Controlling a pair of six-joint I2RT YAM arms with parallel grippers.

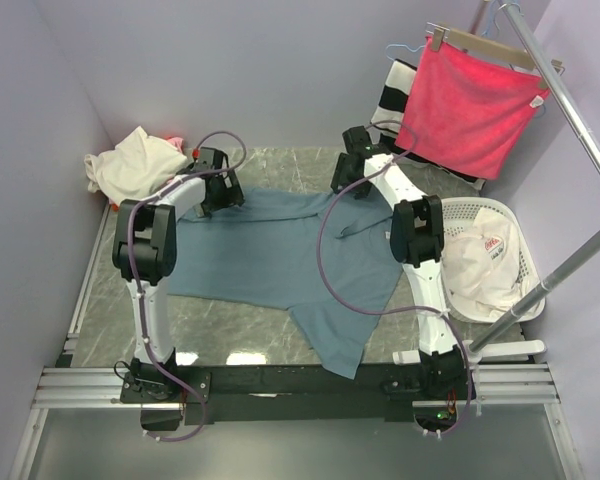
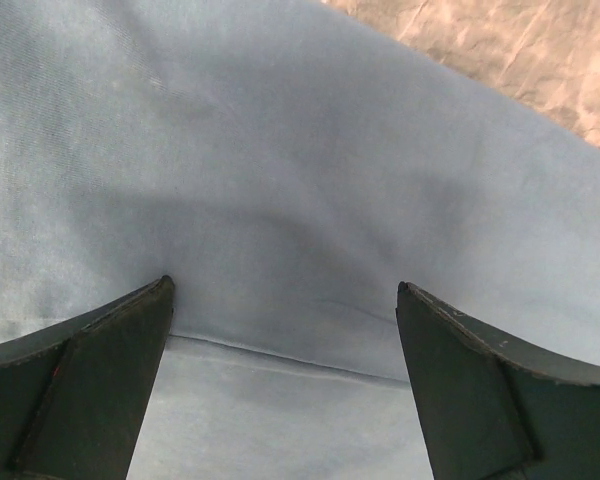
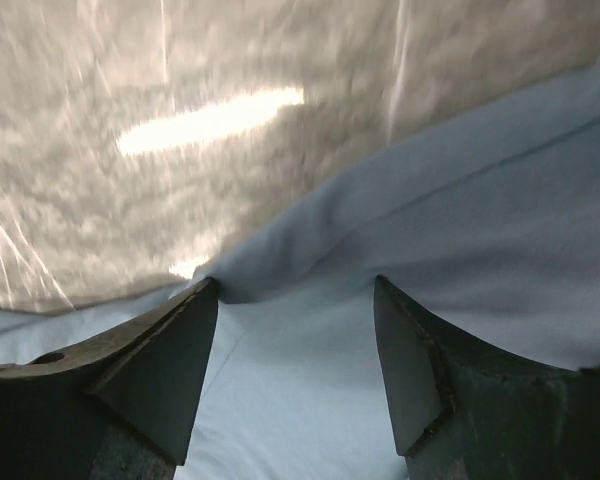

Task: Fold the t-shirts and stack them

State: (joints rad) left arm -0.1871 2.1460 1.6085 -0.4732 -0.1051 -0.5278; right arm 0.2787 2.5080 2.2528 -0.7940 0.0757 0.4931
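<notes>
A dusty blue-grey t-shirt (image 1: 280, 260) lies spread across the middle of the marble table, one corner hanging over the near edge. My left gripper (image 1: 220, 192) is open and pressed down over its far left edge; the wrist view shows blue cloth and a seam (image 2: 280, 350) between the fingers. My right gripper (image 1: 348, 185) is open over the shirt's far right edge, its fingertips (image 3: 202, 290) at a raised fold of cloth (image 3: 310, 240). A cream t-shirt (image 1: 135, 165) with a bit of red cloth lies bunched at far left. A white t-shirt with red print (image 1: 480, 255) sits in the basket.
A white laundry basket (image 1: 515, 230) stands at the right. A bright pink-red towel (image 1: 470, 105) hangs on a hanger at back right, over a black-and-white striped cloth (image 1: 395, 90). A metal rack pole (image 1: 570, 110) runs along the right. Bare marble (image 3: 130, 120) shows beyond the shirt.
</notes>
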